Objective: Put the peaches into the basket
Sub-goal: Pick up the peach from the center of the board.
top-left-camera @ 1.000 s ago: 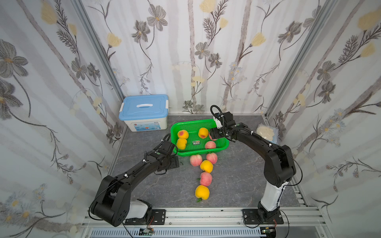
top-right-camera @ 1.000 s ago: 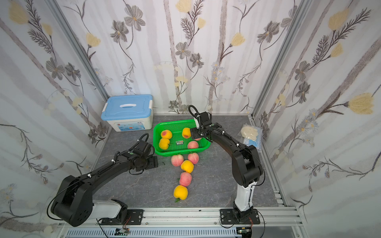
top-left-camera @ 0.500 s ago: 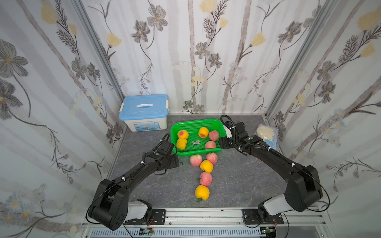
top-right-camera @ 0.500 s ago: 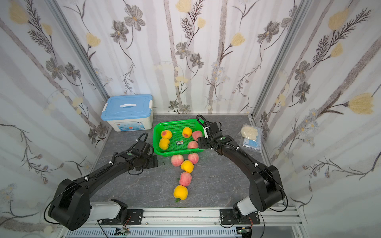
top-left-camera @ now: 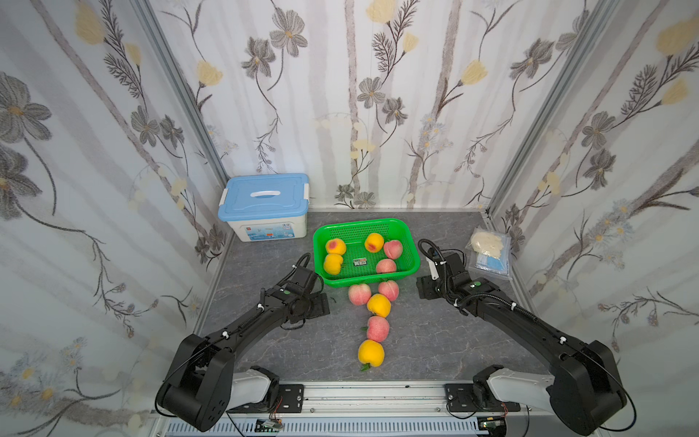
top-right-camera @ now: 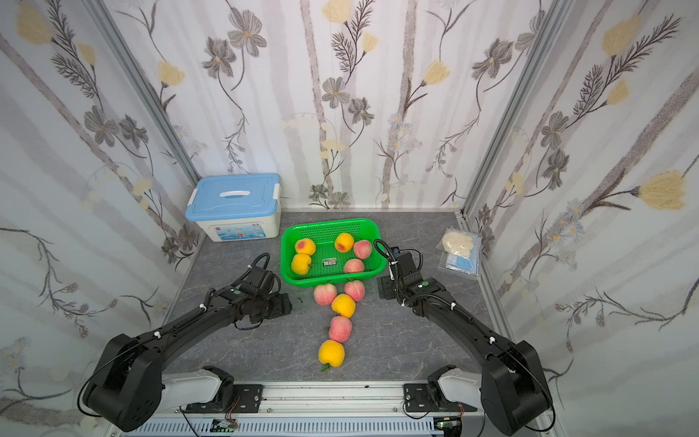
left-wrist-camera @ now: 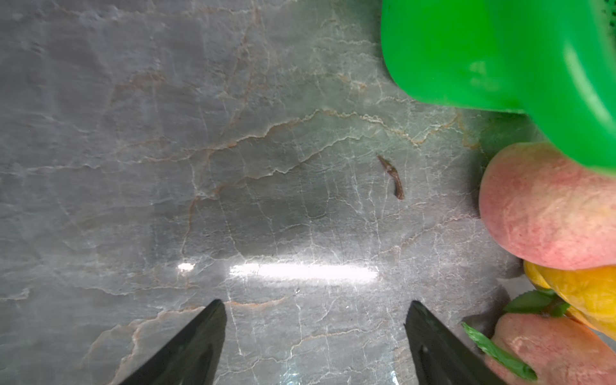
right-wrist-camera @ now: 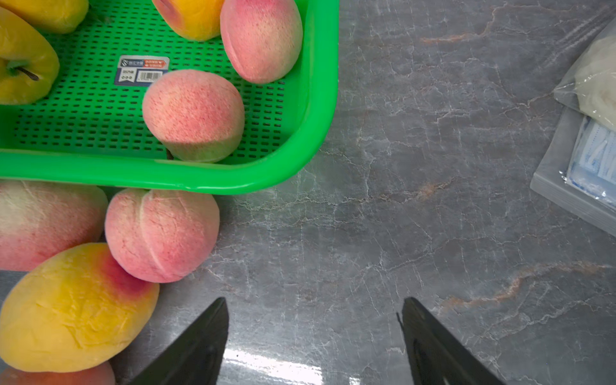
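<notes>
Basket [top-left-camera: 364, 281] sits mid-back on the worktop [top-left-camera: 435, 340]. Five peaches [top-left-camera: 386, 266] lie inside it, three yellow and two pink. Five loose peaches [top-left-camera: 378, 305] form a line on the worktop, running from the basket's near rim toward the robot. The two pink ones at the head sit right against that rim.

Left pincer [left-wrist-camera: 315, 303]: jaws apart, empty, over bare worktop by the basket's near left corner.

Right pincer [right-wrist-camera: 315, 301]: jaws apart, empty, by the near right corner.

Floral wallpaper [top-left-camera: 359, 94] (grey and yellow blooms on pale stripes) covers three walls, joined by aluminium corner posts [top-left-camera: 186, 102]. The grey veined surface [top-left-camera: 435, 340] carries a bright streak of reflected light [left-wrist-camera: 303, 271] in the left wrist view.
</notes>
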You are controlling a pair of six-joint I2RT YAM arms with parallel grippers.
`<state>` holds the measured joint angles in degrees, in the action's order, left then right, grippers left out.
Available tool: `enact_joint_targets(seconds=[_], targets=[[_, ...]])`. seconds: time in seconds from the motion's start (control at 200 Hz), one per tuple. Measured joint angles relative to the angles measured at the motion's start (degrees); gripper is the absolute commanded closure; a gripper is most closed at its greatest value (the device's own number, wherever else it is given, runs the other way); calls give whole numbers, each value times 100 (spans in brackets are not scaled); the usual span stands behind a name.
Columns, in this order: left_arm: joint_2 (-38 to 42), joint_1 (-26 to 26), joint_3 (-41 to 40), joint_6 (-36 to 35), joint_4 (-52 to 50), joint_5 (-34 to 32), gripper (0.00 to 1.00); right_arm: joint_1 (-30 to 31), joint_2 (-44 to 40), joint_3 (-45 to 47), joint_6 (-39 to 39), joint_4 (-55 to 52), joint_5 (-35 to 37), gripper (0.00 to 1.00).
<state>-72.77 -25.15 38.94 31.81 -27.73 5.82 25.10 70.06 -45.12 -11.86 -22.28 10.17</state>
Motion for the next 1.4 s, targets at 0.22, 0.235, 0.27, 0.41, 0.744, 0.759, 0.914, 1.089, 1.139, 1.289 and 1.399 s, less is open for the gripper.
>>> enact_joint_targets(seconds=[0.22, 0.235, 0.27, 0.41, 0.744, 0.759, 0.914, 1.089, 1.139, 1.289, 1.399], targets=[[9, -22, -205, 90, 234, 109, 13, 0, -367, 632, -9, 186, 15, 17], [9, -26, -216, 109, 258, 131, 13, 0, -389, 658, -11, 195, 20, 17], [9, -37, -240, 131, 308, 153, 13, 0, -439, 717, -9, 205, 28, 17], [92, -155, -372, 280, 529, 199, 13, 0, -527, 885, -9, 229, 26, 17], [439, -638, -564, 551, 859, 229, 13, -4, -990, 1375, -166, 496, -138, 16], [457, -654, -581, 562, 866, 232, 13, -4, -1016, 1408, -164, 527, -140, 16], [713, -835, -789, 638, 918, 214, 13, -4, -1189, 1690, -258, 713, -168, 16], [1075, -1005, -1178, 761, 1217, 234, 12, -4, -1113, 1746, -313, 852, -168, 15], [1147, -1054, -1261, 772, 1311, 236, 12, -4, -1080, 1746, -313, 911, -173, 16], [1178, -1126, -1298, 782, 1513, 229, 12, -4, -1038, 1746, -313, 994, -190, 15], [1147, -1185, -1311, 785, 1593, 232, 12, -4, -1008, 1746, -313, 999, -190, 16]])
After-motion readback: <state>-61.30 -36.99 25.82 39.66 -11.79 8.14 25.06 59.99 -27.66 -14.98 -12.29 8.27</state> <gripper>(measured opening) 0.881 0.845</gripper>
